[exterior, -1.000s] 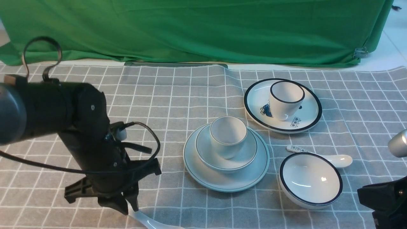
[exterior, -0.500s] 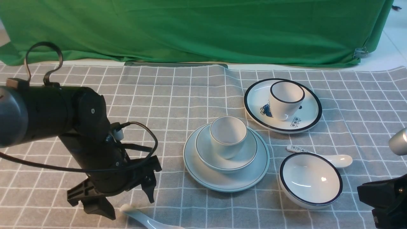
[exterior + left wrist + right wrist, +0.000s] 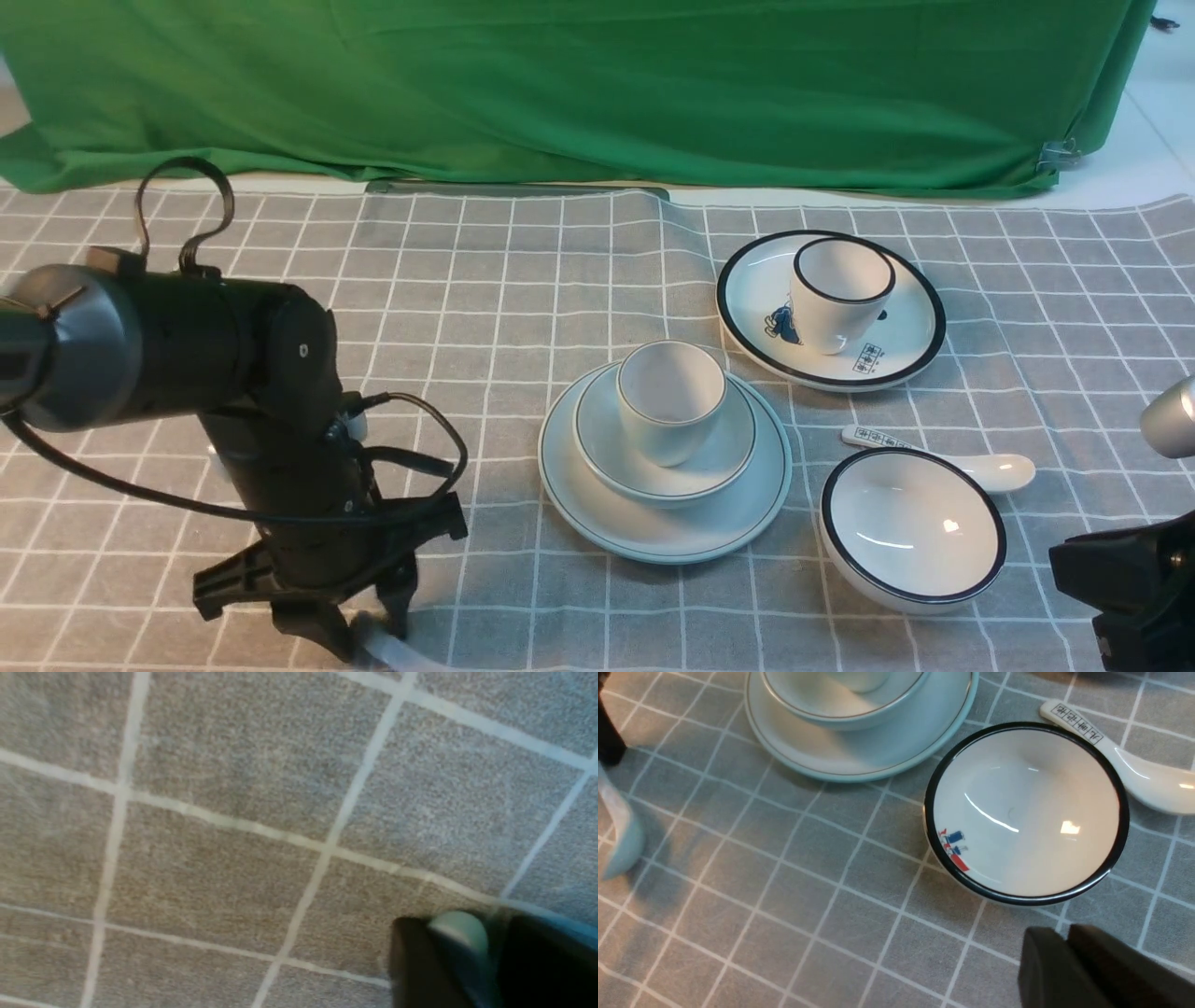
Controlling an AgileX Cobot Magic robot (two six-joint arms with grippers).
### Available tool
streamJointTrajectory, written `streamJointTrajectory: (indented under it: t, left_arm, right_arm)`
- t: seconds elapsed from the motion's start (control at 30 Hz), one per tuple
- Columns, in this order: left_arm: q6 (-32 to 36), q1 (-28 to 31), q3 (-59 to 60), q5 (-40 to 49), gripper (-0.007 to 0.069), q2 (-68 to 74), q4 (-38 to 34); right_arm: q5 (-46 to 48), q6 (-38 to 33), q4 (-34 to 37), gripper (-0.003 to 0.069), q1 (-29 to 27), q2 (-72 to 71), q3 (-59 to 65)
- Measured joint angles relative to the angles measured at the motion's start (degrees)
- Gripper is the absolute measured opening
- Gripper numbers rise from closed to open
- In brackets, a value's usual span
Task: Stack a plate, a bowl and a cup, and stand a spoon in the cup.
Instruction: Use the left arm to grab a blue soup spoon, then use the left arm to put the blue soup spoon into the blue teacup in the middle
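Leftmost, the left gripper point(image 3: 362, 623) is seen low over the checked cloth point(image 3: 523, 280), close to the near edge of the front view. Its jaws are closing on the handle of the spoon point(image 3: 381, 647), whose pale tip is shown between the two dark fingers in the left wrist view. Whether the spoon is raised off the cloth cannot be told. A strip of bare cloth lies between that gripper and the plate point(image 3: 653, 534), and a broad bare stretch is found behind the arm, up to the green drape point(image 3: 597, 84). On the plate the bowl point(image 3: 724, 457) is set, and in the bowl the cup point(image 3: 667, 401) is stood upright. Farther back and to the right, a black-rimmed cup point(image 3: 836, 294) is carried on a black-rimmed plate point(image 3: 901, 359). Nearer, a black-rimmed bowl point(image 3: 910, 527) is seen, with a printed spoon point(image 3: 990, 469) just behind it, partly hidden by its rim. At far right, the right gripper point(image 3: 1064, 938) is shown near that bowl's rim, its fingers pressed together on nothing.
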Motion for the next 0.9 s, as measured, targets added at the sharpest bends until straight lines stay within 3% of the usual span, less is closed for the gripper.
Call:
streamJointTrajectory:
  t: [0.07,0.1,0.6,0.7,0.9]
  left_arm:
    - [0.2,0.0,-0.1,0.3,0.0064,0.1,1.2]
    - [0.3,0.0,-0.4,0.5,0.0053,0.2,1.6]
    - [1.6,0.1,-16.1,-1.9,0.0050,-4.2,9.0]
    - [4.1,0.1,-18.8,-5.9,0.0050,-8.5,9.6]
    - [14.4,-5.1,-19.4,-25.2,0.0050,-13.9,9.9]
  right_arm:
    - [0.0,-0.1,0.0,0.0098,0.0,0.0,0.0]
    - [0.0,-0.1,0.0,0.0099,0.0,0.0,0.0]
    - [0.1,-0.2,-0.1,0.0108,0.0,0.0,0.0]
    - [0.5,-0.2,-0.1,0.0112,0.0,0.0,0.0]
    - [0.6,-0.2,0.0,0.0118,0.0,0.0,0.0]
